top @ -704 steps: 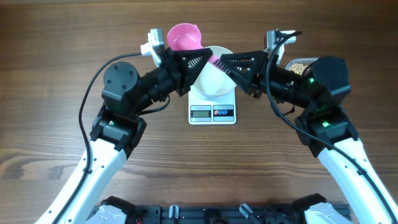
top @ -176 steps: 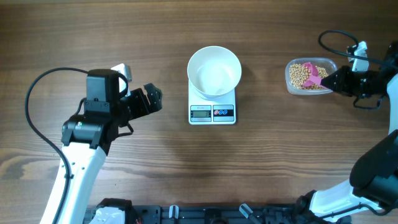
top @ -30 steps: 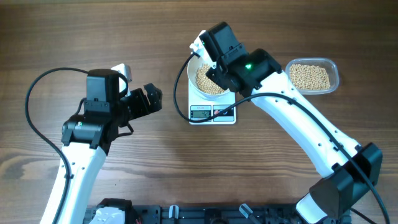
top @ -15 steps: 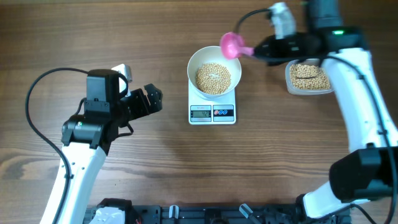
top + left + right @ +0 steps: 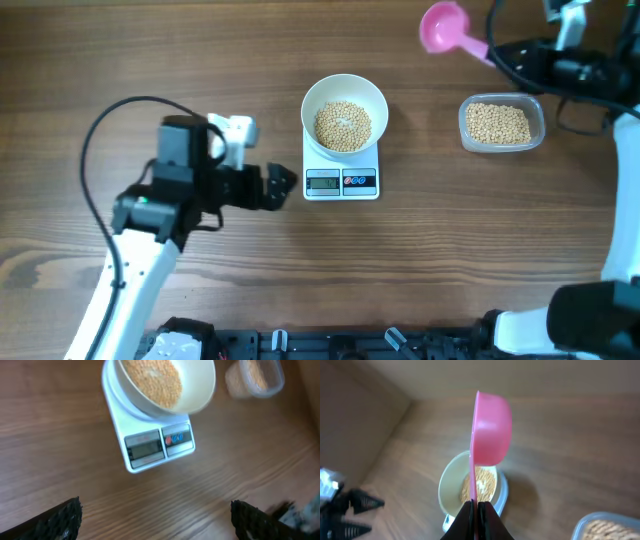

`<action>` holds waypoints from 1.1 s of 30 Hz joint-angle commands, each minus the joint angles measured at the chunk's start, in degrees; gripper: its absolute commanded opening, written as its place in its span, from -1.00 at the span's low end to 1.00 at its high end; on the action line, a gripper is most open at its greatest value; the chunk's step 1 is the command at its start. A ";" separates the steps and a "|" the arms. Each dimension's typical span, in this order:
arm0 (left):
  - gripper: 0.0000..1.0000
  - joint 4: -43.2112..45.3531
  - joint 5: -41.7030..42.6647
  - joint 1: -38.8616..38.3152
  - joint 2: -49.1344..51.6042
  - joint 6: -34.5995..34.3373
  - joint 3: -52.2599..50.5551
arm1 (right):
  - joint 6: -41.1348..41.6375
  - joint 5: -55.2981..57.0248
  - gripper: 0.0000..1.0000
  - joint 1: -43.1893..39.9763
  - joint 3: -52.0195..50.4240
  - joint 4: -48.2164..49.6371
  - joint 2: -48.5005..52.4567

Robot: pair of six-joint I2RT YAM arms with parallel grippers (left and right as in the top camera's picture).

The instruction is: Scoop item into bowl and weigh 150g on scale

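The white bowl stands on the scale and holds a heap of tan beans. My left gripper is open just left of the scale's front, with nothing between its fingers. Its wrist view shows the scale, the bowl and the beans ahead of the wide-apart left gripper. My right gripper is shut on the handle of a pink scoop, held high at the back right. In its wrist view the scoop stands on edge above the right gripper.
A clear plastic tub of beans sits right of the scale, below the right arm. The left arm's black cable loops over the table at the left. The tub's corner shows in the right wrist view.
The right arm has carried the scoop from beside the bowl to the back right. The left arm has moved right, bringing its open gripper next to the scale.
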 commanded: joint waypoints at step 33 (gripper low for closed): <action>1.00 -2.16 -14.16 -10.71 0.02 7.37 0.24 | 2.82 5.53 -0.91 -4.00 1.22 -5.88 -2.43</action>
